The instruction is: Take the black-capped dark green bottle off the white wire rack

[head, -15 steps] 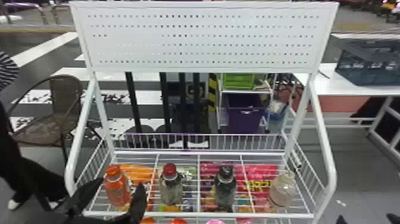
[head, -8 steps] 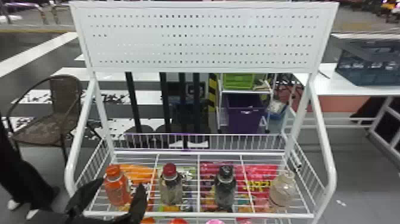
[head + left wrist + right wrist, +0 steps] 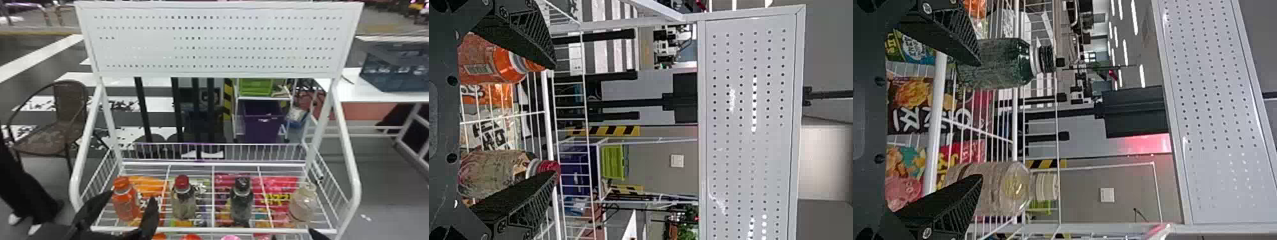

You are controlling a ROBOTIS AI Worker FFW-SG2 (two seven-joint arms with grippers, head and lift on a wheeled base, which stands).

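Dark green bottle [image 3: 241, 204] upright on the white wire rack [image 3: 198, 229], between red-capped bottle [image 3: 183, 204] and clear bottle [image 3: 303, 206]. Right hand [image 3: 979, 120] spread, nothing pinched; left hand [image 3: 132, 195] also spread, by orange bottle [image 3: 123, 204]. Risk: right hand looks off-centre, so pushing in now could tip target or clear neighbour; wire bars may rock bases. Snack packets [image 3: 281, 182] under wires; perforated panel [image 3: 137, 48] above, brown chair [image 3: 70, 105] and purple bin [image 3: 263, 127] beyond.

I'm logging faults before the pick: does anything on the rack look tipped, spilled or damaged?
Nothing stands out. The orange bottle, red-capped bottle, green bottle and pale bottle stand upright in a row on the rack, all capped, and I see no spill.
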